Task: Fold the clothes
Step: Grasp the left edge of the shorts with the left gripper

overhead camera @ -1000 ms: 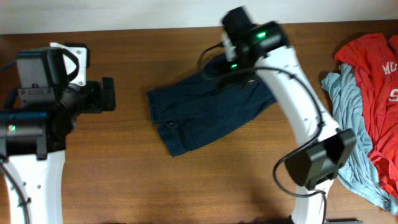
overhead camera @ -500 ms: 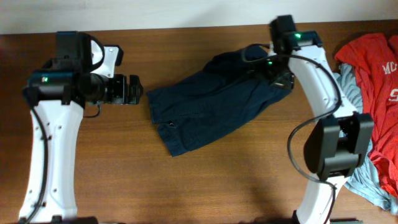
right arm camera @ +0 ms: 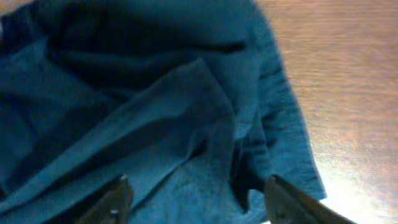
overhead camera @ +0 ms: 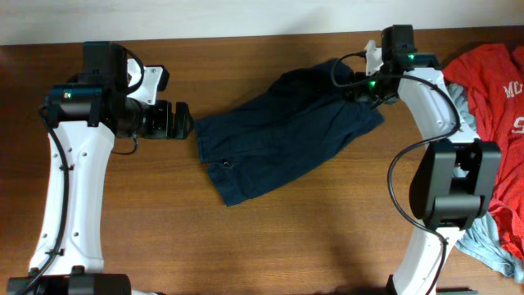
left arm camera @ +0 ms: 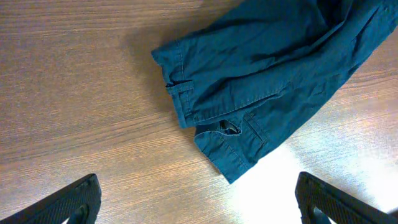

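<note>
The dark blue shorts [overhead camera: 278, 135] lay rumpled mid-table [overhead camera: 286, 238], both claws open and empty, the left gripper [overhead camera: 182, 123] just beside the waistband and the right gripper [right arm camera: 196, 199] over the bunched leg, apparently to seize opposite ends.

The only writing I can make out is on the red shirt [overhead camera: 491, 90] at the table's right edge: white letters [overhead camera: 513, 88] reading "MC", cut off by the frame. A fragment beneath them is too partial to read.

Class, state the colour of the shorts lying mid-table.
Plain dark blue shorts, clearest in the left wrist view.
</note>
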Action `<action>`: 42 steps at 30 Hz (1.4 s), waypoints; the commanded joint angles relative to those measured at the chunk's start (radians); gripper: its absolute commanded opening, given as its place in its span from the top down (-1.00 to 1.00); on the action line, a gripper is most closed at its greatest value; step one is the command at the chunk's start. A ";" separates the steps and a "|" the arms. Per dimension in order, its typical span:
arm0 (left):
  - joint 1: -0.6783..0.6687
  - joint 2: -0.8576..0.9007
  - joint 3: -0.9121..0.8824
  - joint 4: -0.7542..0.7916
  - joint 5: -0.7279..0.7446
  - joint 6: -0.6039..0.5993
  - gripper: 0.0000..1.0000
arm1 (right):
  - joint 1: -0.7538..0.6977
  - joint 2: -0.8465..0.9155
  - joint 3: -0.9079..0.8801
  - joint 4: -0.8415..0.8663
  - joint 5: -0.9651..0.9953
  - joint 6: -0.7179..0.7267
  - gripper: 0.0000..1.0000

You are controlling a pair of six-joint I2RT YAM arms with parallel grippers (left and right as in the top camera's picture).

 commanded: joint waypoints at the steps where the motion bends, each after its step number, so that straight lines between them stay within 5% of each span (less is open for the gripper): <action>1: -0.004 0.001 -0.006 -0.008 0.020 0.013 -0.99 | 0.002 0.045 0.001 -0.034 -0.023 -0.047 -0.12; 13: -0.004 0.001 -0.006 -0.021 0.016 0.013 -0.99 | -0.058 -0.058 0.055 -0.177 -0.001 -0.047 0.92; 23: -0.004 0.001 -0.006 -0.013 -0.025 0.013 -0.96 | -0.089 -0.213 0.083 -0.258 0.016 -0.047 0.92; 27: -0.005 0.007 -0.015 -0.014 -0.024 0.013 -0.60 | -0.089 -0.213 0.083 -0.263 -0.003 -0.047 0.92; 34: -0.113 0.029 -0.150 0.045 -0.037 0.070 -0.62 | -0.089 -0.213 0.083 -0.264 -0.006 -0.046 0.92; 42: -0.357 0.062 -0.387 0.345 -0.444 0.090 -0.58 | -0.089 -0.213 0.083 -0.264 -0.021 -0.046 0.92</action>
